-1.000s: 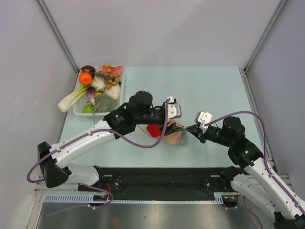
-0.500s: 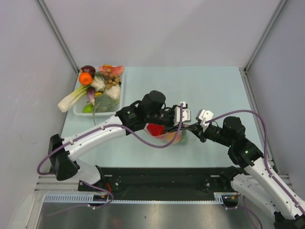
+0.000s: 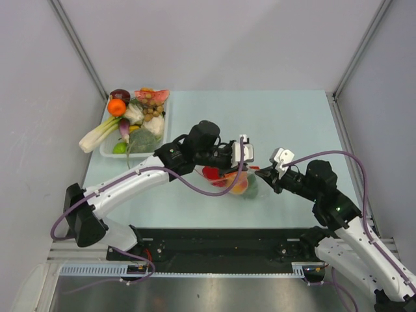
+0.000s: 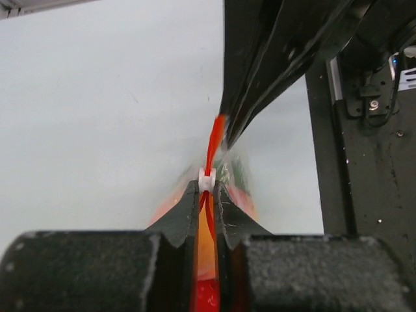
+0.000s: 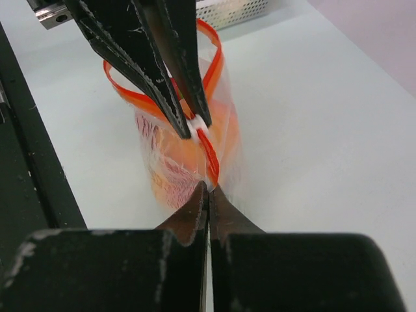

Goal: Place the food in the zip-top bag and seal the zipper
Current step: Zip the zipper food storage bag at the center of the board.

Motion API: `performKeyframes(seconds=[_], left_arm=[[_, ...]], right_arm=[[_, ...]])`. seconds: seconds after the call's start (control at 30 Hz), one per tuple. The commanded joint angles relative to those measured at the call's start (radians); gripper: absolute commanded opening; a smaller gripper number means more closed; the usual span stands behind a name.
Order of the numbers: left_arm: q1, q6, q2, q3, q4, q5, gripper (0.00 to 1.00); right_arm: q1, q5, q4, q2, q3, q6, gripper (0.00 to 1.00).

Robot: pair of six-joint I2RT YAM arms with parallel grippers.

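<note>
The clear zip-top bag (image 3: pixel 238 186) stands mid-table between my two grippers, with red, orange and green food (image 3: pixel 212 174) inside it. Its red-orange zipper (image 5: pixel 208 151) loops open at the far end (image 5: pixel 218 62). My left gripper (image 4: pixel 207 185) reaches in from the left and is shut on the zipper strip, its tips right at the white slider (image 4: pixel 207 177). In the right wrist view the same slider (image 5: pixel 194 122) shows pinched between the left gripper's tips. My right gripper (image 5: pixel 208 189) is shut on the bag's right corner, at the end of the zipper.
A white basket with holes, heaped with more toy vegetables and fruit (image 3: pixel 140 117), sits at the table's back left. A black rail (image 3: pixel 214 244) runs along the near edge by the arm bases.
The left gripper swung right over the bag, came back slightly and closed its jaws on the zipper at the slider. The bag and the right gripper barely moved.
</note>
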Motion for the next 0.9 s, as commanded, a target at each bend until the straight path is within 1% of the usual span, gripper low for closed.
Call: performKeyframes(seconds=[0.0, 0.13, 0.23, 0.37, 0.57, 0.7, 0.87], left_arm=[[0.06, 0.034, -0.088, -0.068, -0.055, -0.041, 0.08], [0.091, 0.053, -0.137, -0.115, -0.079, -0.055, 0.09], [0.135, 0.074, -0.179, -0.146, -0.11, -0.063, 0.09], [0.228, 0.103, -0.237, -0.192, -0.159, -0.054, 0.09], [0.339, 0.159, -0.315, -0.235, -0.223, -0.057, 0.09], [0.408, 0.191, -0.346, -0.246, -0.256, -0.063, 0.09], [0.494, 0.185, -0.351, -0.237, -0.263, -0.032, 0.08]], right_arm=[[-0.003, 0.053, 0.029, -0.034, 0.044, 0.036, 0.0], [-0.015, 0.065, 0.017, -0.038, 0.042, 0.051, 0.0], [-0.027, 0.071, 0.003, -0.048, 0.044, 0.056, 0.0], [-0.071, 0.068, -0.015, -0.058, 0.047, 0.054, 0.0], [-0.142, 0.047, -0.048, -0.06, 0.068, 0.054, 0.0], [-0.194, 0.034, -0.077, -0.054, 0.091, 0.053, 0.0], [-0.214, 0.036, -0.086, -0.043, 0.099, 0.042, 0.0]])
